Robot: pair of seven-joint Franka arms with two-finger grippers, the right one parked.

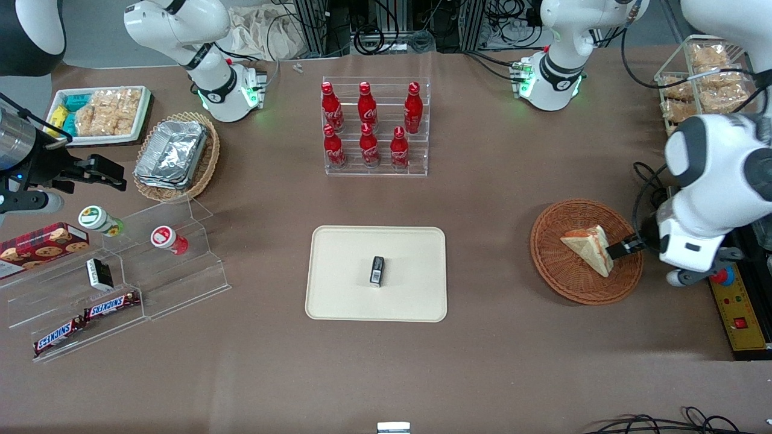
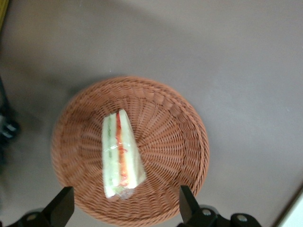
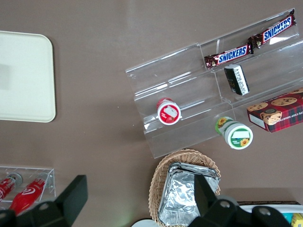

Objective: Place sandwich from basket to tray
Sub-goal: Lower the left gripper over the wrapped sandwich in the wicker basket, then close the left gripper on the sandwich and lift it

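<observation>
In the middle of the table lies the cream tray [image 1: 338, 253], with 1 small dark packet [image 1: 377, 270] resting at its middle, well apart from the working arm. Toward the working arm's end of the table sits the round reddish-brown basket [image 1: 558, 268], and the sandwich [image 1: 588, 248] lies inside it, a pale wedge with red and green filling showing along 1 edge. The left gripper [image 1: 621, 248] hangs over the basket's rim, at the wide end of the wedge. From the wrist camera, its 2 fingers [image 2: 61, 204] stand spread wide, holding nothing, with the sandwich [image 2: 120, 156] directly below and between them. The wedge's long axis runs away from the gripper toward the basket's [image 2: 175, 142] centre, across the line joining the fingertips, so a straight descent looks likely to bracket its broad faces. Lifted, it would then need carrying toward the tray.
</observation>
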